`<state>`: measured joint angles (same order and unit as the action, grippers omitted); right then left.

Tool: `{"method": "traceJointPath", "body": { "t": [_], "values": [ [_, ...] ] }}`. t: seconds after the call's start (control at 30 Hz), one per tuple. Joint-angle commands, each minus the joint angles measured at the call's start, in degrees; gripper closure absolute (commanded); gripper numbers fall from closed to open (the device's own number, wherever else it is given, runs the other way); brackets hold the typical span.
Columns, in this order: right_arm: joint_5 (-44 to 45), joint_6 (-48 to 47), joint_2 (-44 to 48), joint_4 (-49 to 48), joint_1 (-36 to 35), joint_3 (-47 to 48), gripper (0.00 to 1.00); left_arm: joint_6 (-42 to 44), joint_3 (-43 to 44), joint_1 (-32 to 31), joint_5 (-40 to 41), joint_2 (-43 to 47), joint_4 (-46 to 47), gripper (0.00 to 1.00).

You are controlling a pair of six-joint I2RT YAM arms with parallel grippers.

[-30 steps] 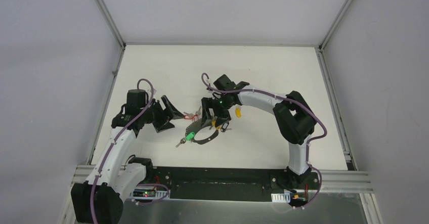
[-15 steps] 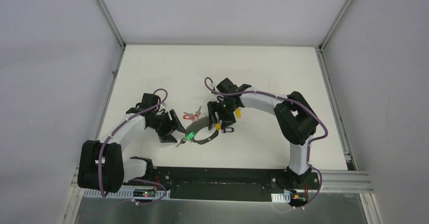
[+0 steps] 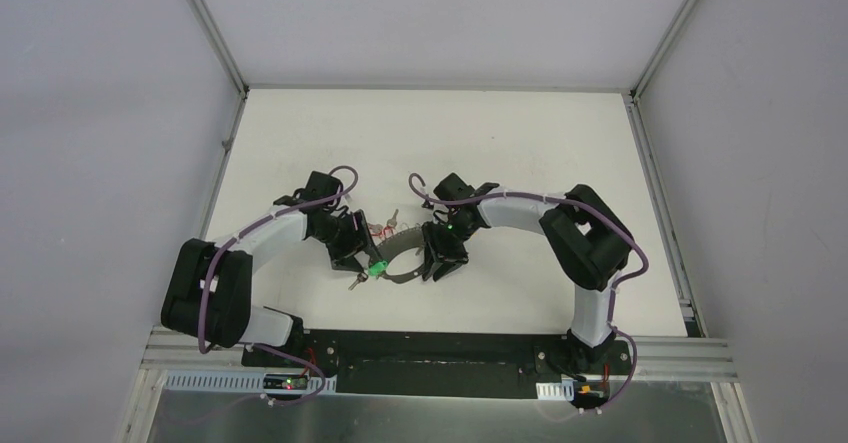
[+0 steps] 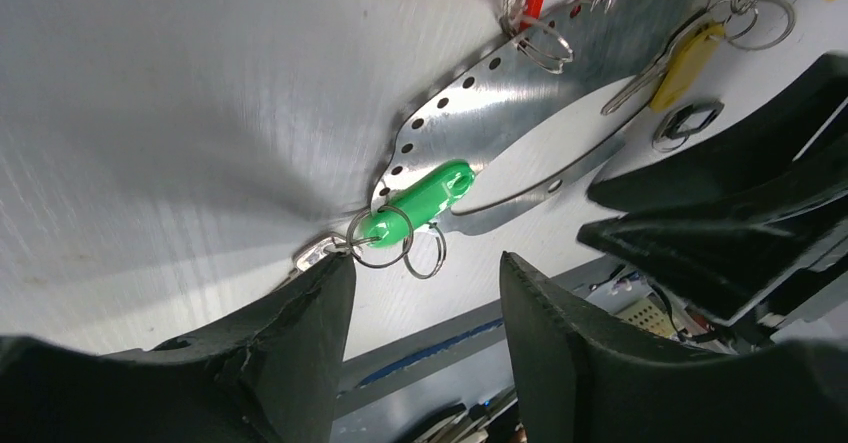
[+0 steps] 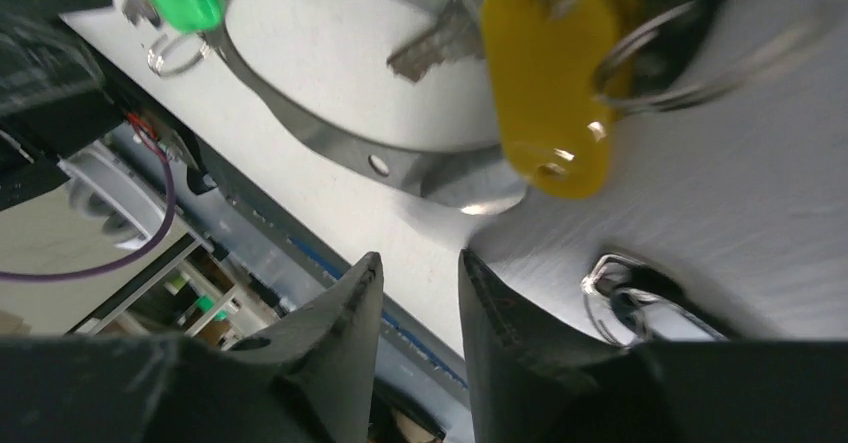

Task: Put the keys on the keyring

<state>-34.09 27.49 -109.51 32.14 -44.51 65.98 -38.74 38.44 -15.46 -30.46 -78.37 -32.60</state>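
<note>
Left wrist view shows your left gripper (image 4: pixel 425 263) with its fingers well apart and holding nothing, just beside the green-tagged key (image 4: pixel 420 201), whose tag overlaps the keyring (image 4: pixel 500 103) edge. Your right gripper (image 5: pixel 420 258) has only a narrow gap between its fingers, nothing in it, near the yellow-tagged key (image 5: pixel 545 73). The keyring lies on the table (image 3: pixel 300 133) between both grippers.

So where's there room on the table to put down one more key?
The far half of the table, from the arms to the back wall, is bare. So is the strip beside the right arm's elbow. The middle is crowded: the keyring, the green key, the left hand and the right hand sit close together.
</note>
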Motion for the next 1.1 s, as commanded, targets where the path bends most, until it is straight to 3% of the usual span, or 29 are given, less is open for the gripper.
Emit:
{"method": "traceJointPath", "body": {
  "t": [0.0, 0.2, 0.37, 0.63, 0.9, 1.07],
  "values": [
    [-0.43, 1.76, 0.84, -1.72, -2.26, -3.56, 0.65, 1.29, 4.49, -0.71, 2.95, -1.76, 2.24, 0.46],
    [3.51, 1.91, 3.8, 0.04, -5.16, -2.9, 0.58, 1.84, 5.89, -0.95, 5.62, 1.57, -0.13, 0.48],
    [7.27, 1.12, 4.47, 2.44, -7.02, 1.62, 0.51, 1.15, 3.59, -1.19, 8.42, 10.96, -2.72, 0.48],
    [6.28, 3.45, 3.73, -0.81, -7.26, 2.05, 0.5, -0.7, -2.49, -3.41, 10.08, 24.66, -2.5, 0.51],
    [6.79, 5.39, 3.89, -2.11, -7.27, 1.59, 0.5, 0.85, -1.96, -6.59, 11.89, 19.55, -2.33, 0.53],
    [8.99, 7.05, 1.95, -0.14, -8.22, 6.64, 0.51, 1.02, 0.15, -6.97, 15.31, 16.57, -5.1, 0.53]
  ]
}}
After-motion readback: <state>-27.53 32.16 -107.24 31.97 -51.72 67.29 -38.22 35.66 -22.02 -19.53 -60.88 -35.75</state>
